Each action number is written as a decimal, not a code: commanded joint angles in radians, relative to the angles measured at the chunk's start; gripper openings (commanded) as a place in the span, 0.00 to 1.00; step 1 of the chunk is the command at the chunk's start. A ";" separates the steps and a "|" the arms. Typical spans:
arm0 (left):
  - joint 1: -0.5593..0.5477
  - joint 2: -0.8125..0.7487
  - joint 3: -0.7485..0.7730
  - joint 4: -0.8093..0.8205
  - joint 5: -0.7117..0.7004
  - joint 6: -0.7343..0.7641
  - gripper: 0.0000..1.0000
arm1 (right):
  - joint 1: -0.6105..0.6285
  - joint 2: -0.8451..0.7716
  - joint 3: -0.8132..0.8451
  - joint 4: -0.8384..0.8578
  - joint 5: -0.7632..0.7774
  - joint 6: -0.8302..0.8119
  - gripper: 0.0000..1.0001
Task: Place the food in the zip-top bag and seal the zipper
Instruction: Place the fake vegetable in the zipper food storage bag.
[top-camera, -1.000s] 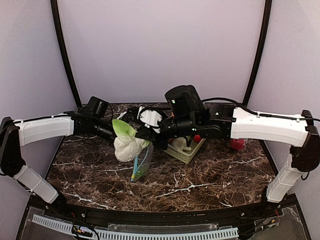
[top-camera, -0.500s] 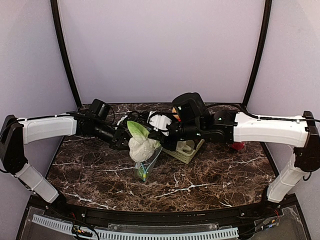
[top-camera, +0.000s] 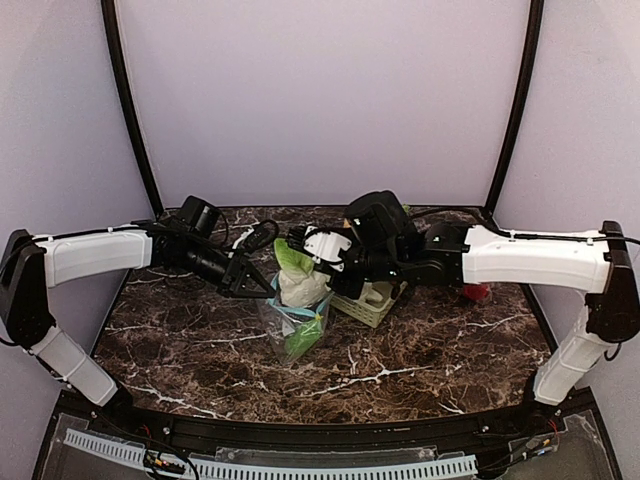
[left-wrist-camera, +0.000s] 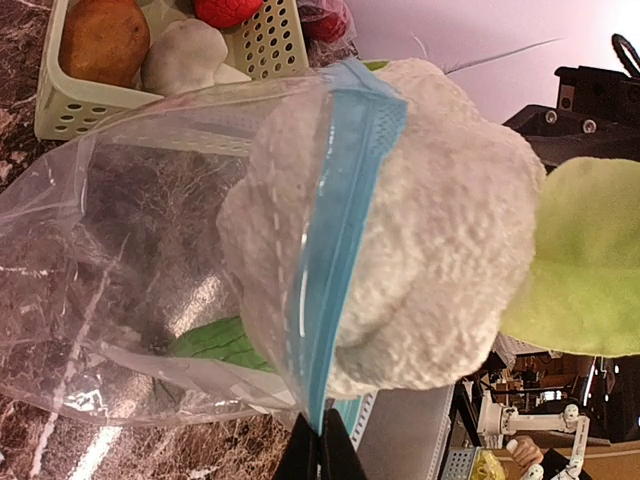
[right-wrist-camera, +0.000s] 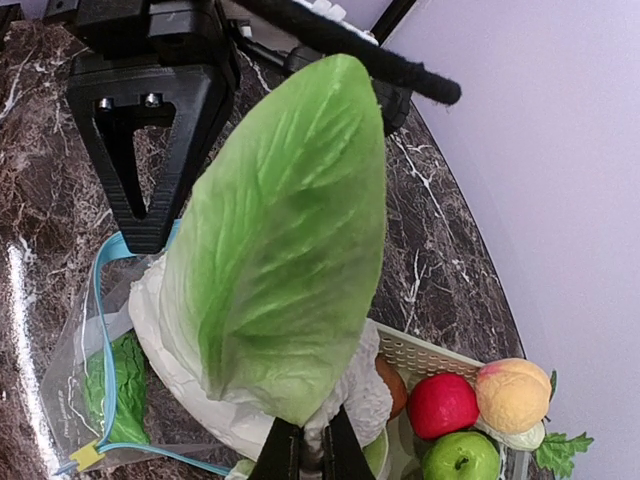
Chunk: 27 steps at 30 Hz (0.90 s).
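Observation:
The white cauliflower (top-camera: 301, 287) with its big green leaf (right-wrist-camera: 290, 220) hangs tilted at the mouth of the clear zip-top bag (top-camera: 294, 326). Its white head (left-wrist-camera: 440, 230) sits partly behind the blue zipper strip (left-wrist-camera: 340, 220). My right gripper (right-wrist-camera: 312, 452) is shut on the cauliflower's base. My left gripper (left-wrist-camera: 322, 445) is shut on the bag's zipper edge and holds the mouth up from the left. A green leafy piece (left-wrist-camera: 220, 345) lies inside the bag. More food fills the basket: a red apple (right-wrist-camera: 442, 405), a green apple (right-wrist-camera: 462, 458) and a peach (right-wrist-camera: 512, 395).
The pale green lattice basket (top-camera: 372, 306) stands right behind the bag, under my right arm. A brown potato (left-wrist-camera: 105, 40) lies in it. A red item (top-camera: 477, 291) sits on the marble table (top-camera: 420, 360) at the far right.
Both grippers have moved right with the bag and the cauliflower. The cauliflower has sunk lower into the bag's mouth, and the bag now hangs below it close to the basket.

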<state>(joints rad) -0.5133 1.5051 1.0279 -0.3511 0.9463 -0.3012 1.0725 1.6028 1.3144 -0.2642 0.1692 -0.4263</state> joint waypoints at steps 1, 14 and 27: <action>0.001 -0.022 0.017 -0.025 0.034 0.033 0.01 | -0.009 0.039 0.036 -0.019 0.072 0.027 0.00; -0.001 -0.003 0.004 0.124 0.089 -0.052 0.01 | -0.008 0.185 0.226 -0.251 -0.190 0.031 0.00; -0.013 -0.052 -0.015 0.272 0.113 -0.142 0.01 | -0.018 0.313 0.313 -0.271 -0.083 0.104 0.00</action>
<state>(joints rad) -0.5209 1.5051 1.0248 -0.1638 1.0210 -0.4129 1.0645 1.8828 1.5906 -0.5228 0.0498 -0.3634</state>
